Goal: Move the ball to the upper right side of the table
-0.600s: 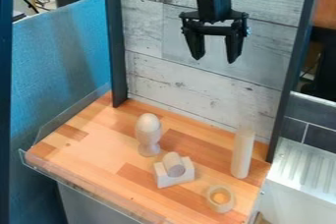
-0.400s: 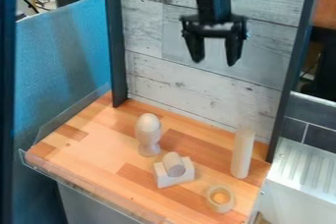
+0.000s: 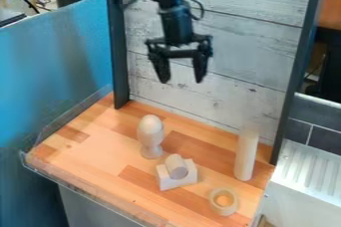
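Standing just left of the frame's centre, below its middle, the egg-shaped, pale ball [image 3: 151, 125] is held up by a cup [image 3: 152, 150]. It is not touched by the gripper [image 3: 181, 80], which is seen above it and slightly to the right, well apart, in the upper middle of the frame. The gripper is pointed downward and released, its two fingers spread, with only the plank wall [image 3: 246, 56] seen between them. Toward the bottom of the frame from the cup, a notched block [image 3: 178, 183] is set, and a short peg [image 3: 176, 167] is cradled in its notch. To the lower right, a ring [image 3: 224, 201] is laid flat. Farther right, near the wall, a tall, pale rod [image 3: 246, 156] is stood upright. All of these are borne by the wooden table [image 3: 86, 159], which is flanked at the left of the frame by a blue panel [image 3: 60, 71].
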Controlling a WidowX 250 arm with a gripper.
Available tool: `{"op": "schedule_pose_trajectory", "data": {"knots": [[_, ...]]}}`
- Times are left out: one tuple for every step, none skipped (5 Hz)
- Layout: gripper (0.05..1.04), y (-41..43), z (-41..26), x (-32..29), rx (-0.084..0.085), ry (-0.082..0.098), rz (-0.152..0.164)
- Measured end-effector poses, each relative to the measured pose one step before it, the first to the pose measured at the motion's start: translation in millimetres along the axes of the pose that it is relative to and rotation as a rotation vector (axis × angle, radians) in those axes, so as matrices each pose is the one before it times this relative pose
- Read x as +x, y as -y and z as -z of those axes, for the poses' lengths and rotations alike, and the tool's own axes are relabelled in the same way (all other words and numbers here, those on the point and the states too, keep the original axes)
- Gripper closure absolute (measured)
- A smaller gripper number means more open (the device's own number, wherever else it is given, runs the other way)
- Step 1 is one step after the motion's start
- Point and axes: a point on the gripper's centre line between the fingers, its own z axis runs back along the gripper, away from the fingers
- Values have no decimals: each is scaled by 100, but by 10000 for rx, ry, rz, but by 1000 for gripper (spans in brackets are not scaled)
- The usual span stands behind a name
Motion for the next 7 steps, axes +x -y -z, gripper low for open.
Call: {"op": "schedule_pose_trajectory", "data": {"knots": [[83, -1141, -1040, -417, 422, 451, -898], [83, -1760, 755, -702, 611, -163, -741], [83, -299, 1061, -289, 144, 93, 9], [83, -143, 1754, 534, 252, 116, 191], [83, 84, 1673, -192, -85, -197, 500], [83, 111, 428, 53, -82, 192, 399], [83, -1035, 336, 421, 418, 260, -103]]}}
